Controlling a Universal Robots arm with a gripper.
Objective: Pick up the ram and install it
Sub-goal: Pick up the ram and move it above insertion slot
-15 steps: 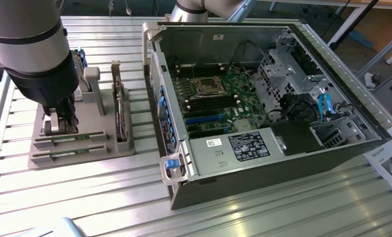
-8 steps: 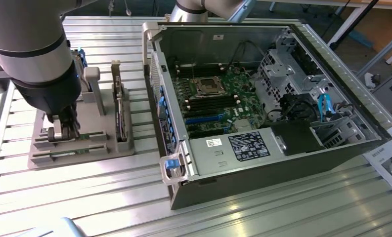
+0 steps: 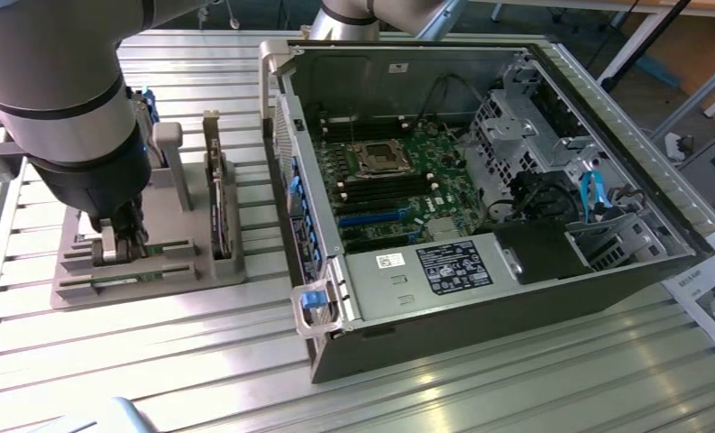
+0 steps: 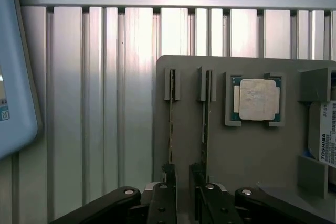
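Holding: nothing. My black gripper (image 4: 182, 176) hangs low over the grey slotted holder tray (image 4: 252, 156) with its jaws only a little apart.
Ram: the ram, a thin green circuit-board stick (image 4: 171, 124), stands on edge in a slot of that tray. A second matching stick (image 4: 205, 124) stands in the next slot, near the square silver-topped processor chip (image 4: 256, 99).
Doing it well: I judge I should centre one stick between my fingers (image 4: 168, 179) and stay square to its length. I should keep clear of the neighbour and close on the flat faces evenly.
Hard to make out: I cannot tell which stick lies between my jaws, because my fingers cover both near ends.
Case: the open dark computer case (image 3: 478, 180) sits well apart, toward the exterior view's right. Its memory slots are too small to read.
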